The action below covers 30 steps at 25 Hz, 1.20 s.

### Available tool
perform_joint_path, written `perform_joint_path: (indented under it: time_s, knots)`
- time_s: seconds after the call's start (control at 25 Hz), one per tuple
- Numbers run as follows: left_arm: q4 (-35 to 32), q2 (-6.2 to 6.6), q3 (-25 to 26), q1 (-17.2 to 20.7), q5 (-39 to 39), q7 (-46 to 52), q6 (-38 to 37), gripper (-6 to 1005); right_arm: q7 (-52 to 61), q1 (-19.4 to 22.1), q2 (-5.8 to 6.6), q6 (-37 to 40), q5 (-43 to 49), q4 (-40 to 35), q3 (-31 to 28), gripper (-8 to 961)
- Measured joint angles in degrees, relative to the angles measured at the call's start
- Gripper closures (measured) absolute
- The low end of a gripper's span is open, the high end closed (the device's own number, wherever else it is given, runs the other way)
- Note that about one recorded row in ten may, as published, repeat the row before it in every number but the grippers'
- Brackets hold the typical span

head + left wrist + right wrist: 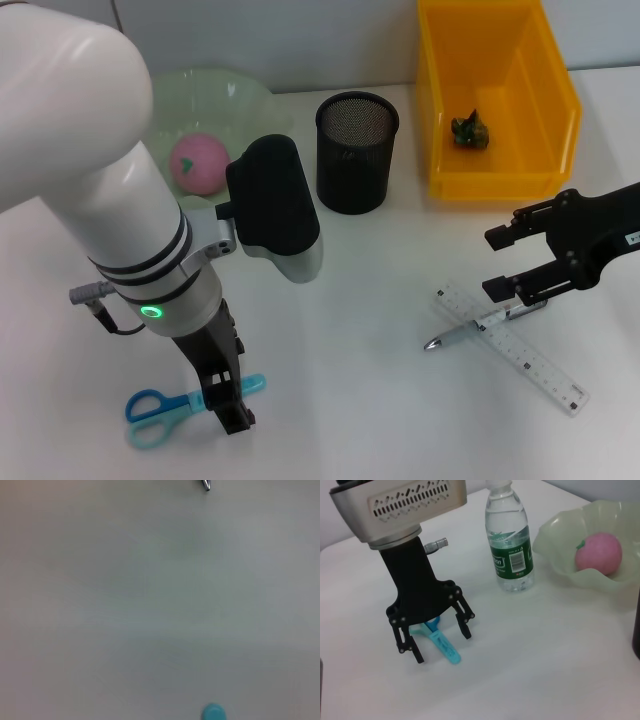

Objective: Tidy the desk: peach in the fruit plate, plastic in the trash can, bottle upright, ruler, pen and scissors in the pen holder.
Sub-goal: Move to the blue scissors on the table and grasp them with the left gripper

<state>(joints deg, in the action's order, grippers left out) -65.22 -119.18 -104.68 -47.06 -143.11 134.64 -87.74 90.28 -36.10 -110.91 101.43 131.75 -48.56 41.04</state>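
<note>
Nearest the robot, the scissors (185, 404) lie flat on the table (360, 400), blue and teal handles pointing away from the pen holder (356, 152). The left gripper (228, 400) stands directly over their blade end, fingers spread wide to either side of the closed blades and gripping nothing yet; the right wrist view shows the teal blade tip poking out between the fingers (464, 625). That straddle looks like the setup for a pinch across the narrow part, which seems sensible since the handles are too broad to clamp.

Farther out, on the other side of the pen holder from the scissors, the ruler (512, 346) lies flat with the pen (480, 327) crossing under it. The right gripper (510, 262) hovers above the pen's far end, open and empty, probably waiting its turn.

The pen holder stands upright near the table's middle back, mouth up and ready to receive all three tools. Beside it toward the scissors' side, the peach (198, 163) already sits in the fruit plate (245, 95), and the bottle (509, 542) stands upright just by the plate. On the pen holder's other side, the yellow trash can (500, 95) holds a crumpled piece of plastic (470, 131). So the stationery appears to be all that remains.
</note>
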Motion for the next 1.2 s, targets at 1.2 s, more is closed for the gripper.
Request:
perform_joint_path:
  time_s: [1.2]
  knots:
    - [3.12, 0.00, -0.47, -0.83, -0.50, -0.05, 1.53, 560, -0.90, -0.37, -0.44, -0.19, -0.01, -0.05, 0.00, 200]
